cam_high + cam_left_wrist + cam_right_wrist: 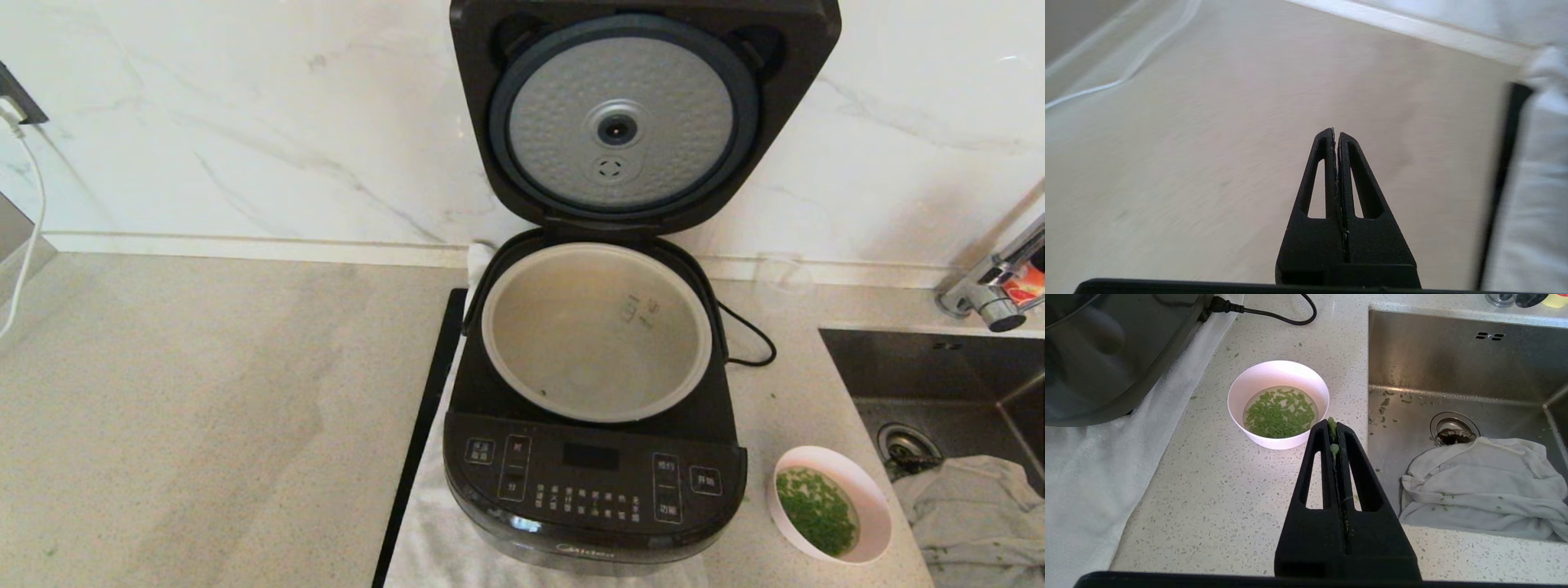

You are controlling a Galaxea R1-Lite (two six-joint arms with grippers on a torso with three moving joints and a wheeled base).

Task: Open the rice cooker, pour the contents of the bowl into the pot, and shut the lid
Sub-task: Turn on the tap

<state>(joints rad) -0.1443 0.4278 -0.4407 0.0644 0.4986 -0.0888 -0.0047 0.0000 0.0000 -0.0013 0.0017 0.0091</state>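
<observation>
The rice cooker [594, 482] is glossy black with white button labels; its raised lid [645, 106] shows a dimpled silver disc ringed in dark grey. The pot [597, 331] is light grey, pale-rimmed. Right of the cooker, the bowl [831, 503] is pale pink — its contents [816, 510] green bits in seemingly clear liquid. Beneath the cooker lies a white towel [1081, 477] on a speckled beige counter [204, 408].

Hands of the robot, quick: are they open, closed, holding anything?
Left hand: closed, empty, over bare counter.
Right hand: closed, holding nothing, near the bowl; green bits stuck between its fingers.
</observation>
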